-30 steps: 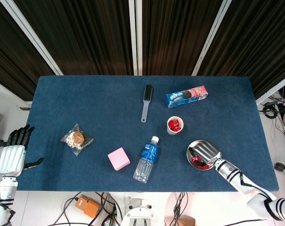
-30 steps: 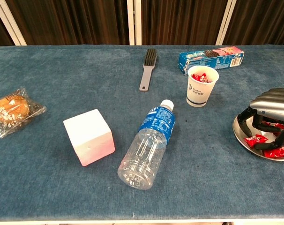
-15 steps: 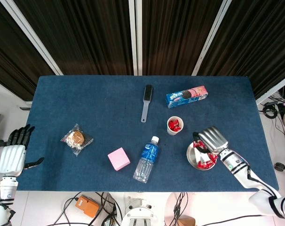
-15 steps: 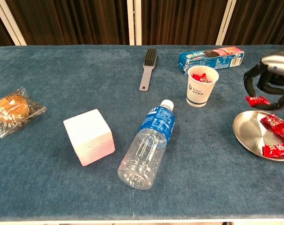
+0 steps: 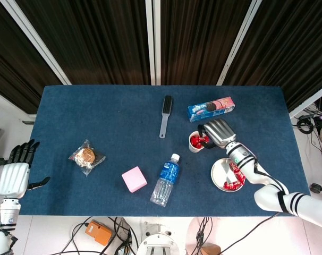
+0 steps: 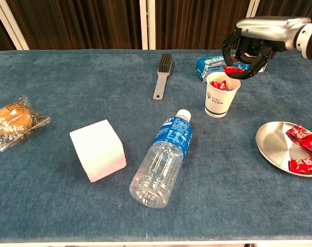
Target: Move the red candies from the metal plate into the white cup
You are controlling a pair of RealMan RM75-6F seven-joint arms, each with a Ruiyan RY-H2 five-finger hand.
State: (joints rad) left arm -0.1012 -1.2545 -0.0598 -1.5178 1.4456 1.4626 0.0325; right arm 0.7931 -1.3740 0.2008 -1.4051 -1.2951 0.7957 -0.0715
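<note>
The white cup (image 6: 221, 96) (image 5: 195, 143) stands right of centre with red candies inside. My right hand (image 6: 255, 38) (image 5: 218, 132) hovers just above its rim and pinches one red candy (image 6: 231, 71) in its fingertips. The metal plate (image 6: 276, 148) (image 5: 221, 175) lies near the front right edge, with red candies (image 6: 303, 150) (image 5: 235, 177) on its right side. My left hand (image 5: 15, 171) hangs off the table's left edge, fingers apart, holding nothing.
A water bottle (image 6: 164, 158) lies on its side at front centre, a pink cube (image 6: 98, 149) to its left. A wrapped bun (image 6: 13, 122) sits far left. A brush (image 6: 162, 74) and a cookie box (image 6: 233, 64) lie behind the cup.
My right hand lifted a red candy off the plate and carried it up and left, from over the plate to above the cup. The left hand stayed still.
</note>
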